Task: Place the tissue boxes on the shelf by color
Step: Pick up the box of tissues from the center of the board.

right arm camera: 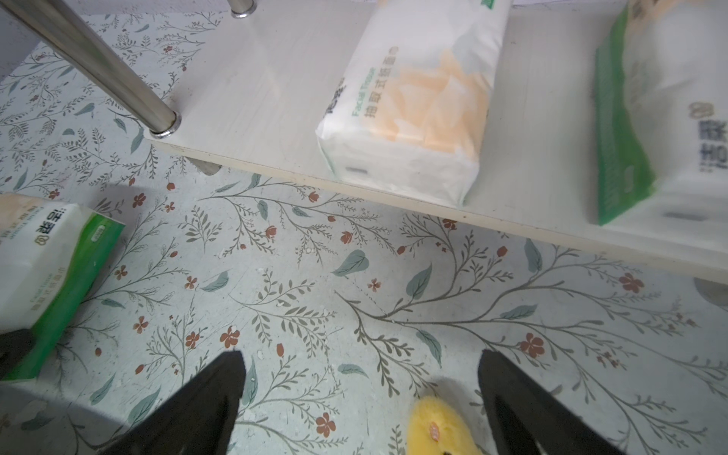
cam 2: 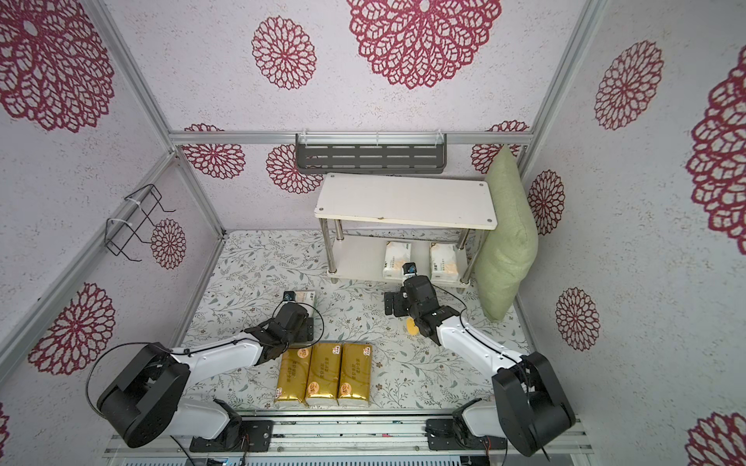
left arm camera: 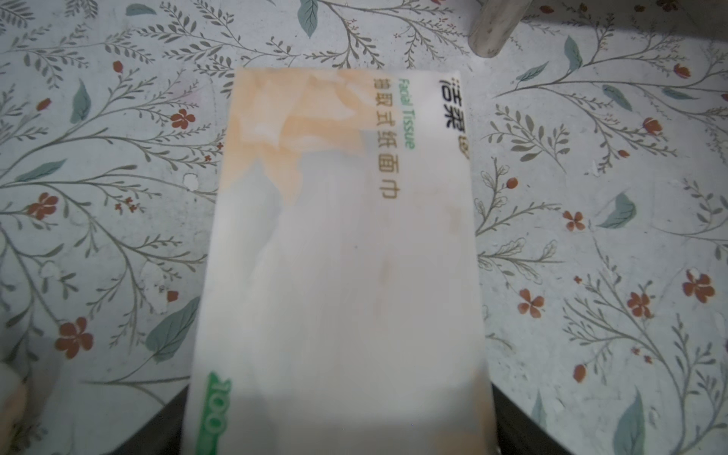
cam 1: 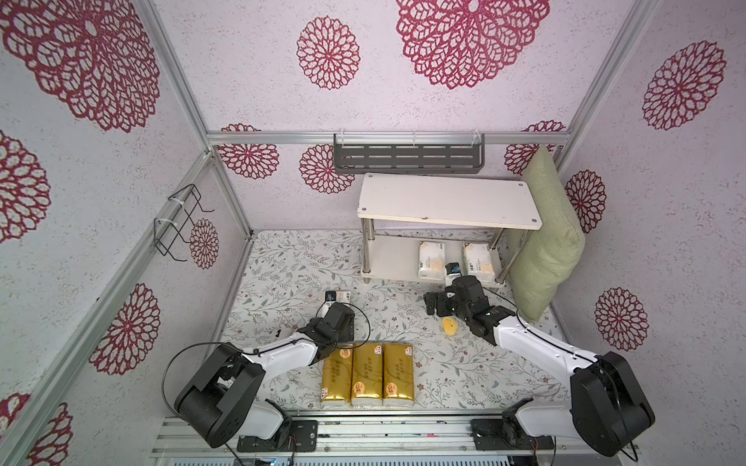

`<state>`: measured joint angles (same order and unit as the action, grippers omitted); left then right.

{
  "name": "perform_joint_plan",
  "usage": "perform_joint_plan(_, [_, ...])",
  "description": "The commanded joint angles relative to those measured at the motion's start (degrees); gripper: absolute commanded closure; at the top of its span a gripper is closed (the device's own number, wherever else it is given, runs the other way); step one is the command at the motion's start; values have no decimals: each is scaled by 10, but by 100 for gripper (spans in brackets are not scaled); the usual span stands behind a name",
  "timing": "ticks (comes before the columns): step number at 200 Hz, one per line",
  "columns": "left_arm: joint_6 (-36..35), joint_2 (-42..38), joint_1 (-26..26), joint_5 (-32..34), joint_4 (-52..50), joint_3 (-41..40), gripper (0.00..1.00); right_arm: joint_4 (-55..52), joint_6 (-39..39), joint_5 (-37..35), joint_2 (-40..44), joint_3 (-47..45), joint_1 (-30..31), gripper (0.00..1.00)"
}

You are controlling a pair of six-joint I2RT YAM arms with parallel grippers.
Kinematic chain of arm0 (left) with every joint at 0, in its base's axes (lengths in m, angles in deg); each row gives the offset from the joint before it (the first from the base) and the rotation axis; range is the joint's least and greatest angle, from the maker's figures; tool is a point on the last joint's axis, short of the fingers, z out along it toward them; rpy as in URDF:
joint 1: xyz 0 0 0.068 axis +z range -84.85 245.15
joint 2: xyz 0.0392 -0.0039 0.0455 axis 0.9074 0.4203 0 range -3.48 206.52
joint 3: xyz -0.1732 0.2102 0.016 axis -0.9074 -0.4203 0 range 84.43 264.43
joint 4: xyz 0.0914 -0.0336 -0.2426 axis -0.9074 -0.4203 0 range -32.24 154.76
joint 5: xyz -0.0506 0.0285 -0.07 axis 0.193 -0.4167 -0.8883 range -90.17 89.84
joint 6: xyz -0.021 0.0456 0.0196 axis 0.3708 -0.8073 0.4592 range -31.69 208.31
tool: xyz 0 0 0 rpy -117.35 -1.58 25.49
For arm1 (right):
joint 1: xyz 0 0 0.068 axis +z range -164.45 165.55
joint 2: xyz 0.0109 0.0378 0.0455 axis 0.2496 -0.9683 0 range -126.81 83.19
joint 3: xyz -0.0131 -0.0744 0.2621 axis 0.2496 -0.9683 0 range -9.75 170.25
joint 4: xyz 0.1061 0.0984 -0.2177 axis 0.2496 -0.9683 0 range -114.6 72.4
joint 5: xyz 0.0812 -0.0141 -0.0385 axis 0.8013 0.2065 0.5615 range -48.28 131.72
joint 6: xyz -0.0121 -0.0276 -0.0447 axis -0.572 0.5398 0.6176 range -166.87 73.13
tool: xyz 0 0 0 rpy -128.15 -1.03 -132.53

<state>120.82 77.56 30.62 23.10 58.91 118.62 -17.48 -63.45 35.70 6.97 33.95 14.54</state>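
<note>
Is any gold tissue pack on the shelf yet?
No, all three gold packs lie side by side on the table, apart from the shelf.

Lab mock-room booth: aluminium frame (cam 1: 387, 138), flowered wallpaper panels (cam 1: 282, 101), rail-mounted robot arms (cam 1: 282, 355).

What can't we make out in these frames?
- Left gripper: jaws cut off by the left wrist view's edge, hidden under the wrist in both top views; grip on the white pack unclear.
- Rightmost shelf pack: blurred, cut by the right wrist view's edge.
- Yellow lump: cut off there too.
</note>
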Motion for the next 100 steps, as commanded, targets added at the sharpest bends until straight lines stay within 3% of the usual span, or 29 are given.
perform_joint_plan(1, [-8,-25,-5,-7,-24,33,14,12,-5,-12,-1,13,3,1])
perform_joint_plan(100, [26,-50,-32,-43,-128,150,15,21,-22,-40,-18,14,3,1])
